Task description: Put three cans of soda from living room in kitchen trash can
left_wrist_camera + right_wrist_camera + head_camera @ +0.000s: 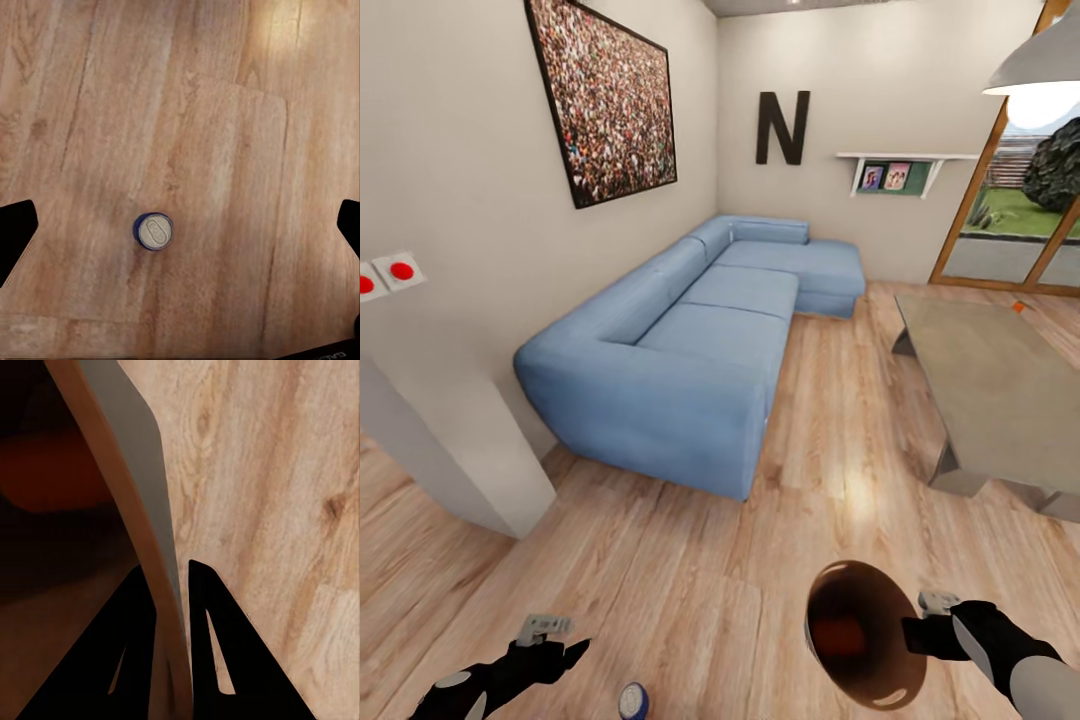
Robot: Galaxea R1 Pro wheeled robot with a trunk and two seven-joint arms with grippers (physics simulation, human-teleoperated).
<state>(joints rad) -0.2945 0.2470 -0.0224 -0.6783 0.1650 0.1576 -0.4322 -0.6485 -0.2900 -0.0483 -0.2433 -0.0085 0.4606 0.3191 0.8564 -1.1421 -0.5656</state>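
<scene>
A: Where is the blue soda can (154,231) sitting?

B: It is standing upright on the wooden floor (690,590), silver top up, near the robot's base and well apart from the blue sofa (690,340). In the head view it is peeking in at the lower edge (633,701), between the two arms. A small orange thing, probably another can (1018,307), is resting near the far edge of the grey tabletop (1000,390).

A: And the bin?

B: The right claw (174,660) is pinching the rim of the tash can (863,632), one finger inside and one outside, carrying it tilted with its brown mouth facing the camera. Something reddish is lying inside, too dim to name.

A: What is the left claw (180,225) doing?

B: It is hanging wide open above the blue can, fingers well apart on either side.

A: How should the pick go?

B: Probably straight down, keeping the can centred between the fingers and closing around its body below the lid, so it is not getting knocked over and rolling away.
</scene>
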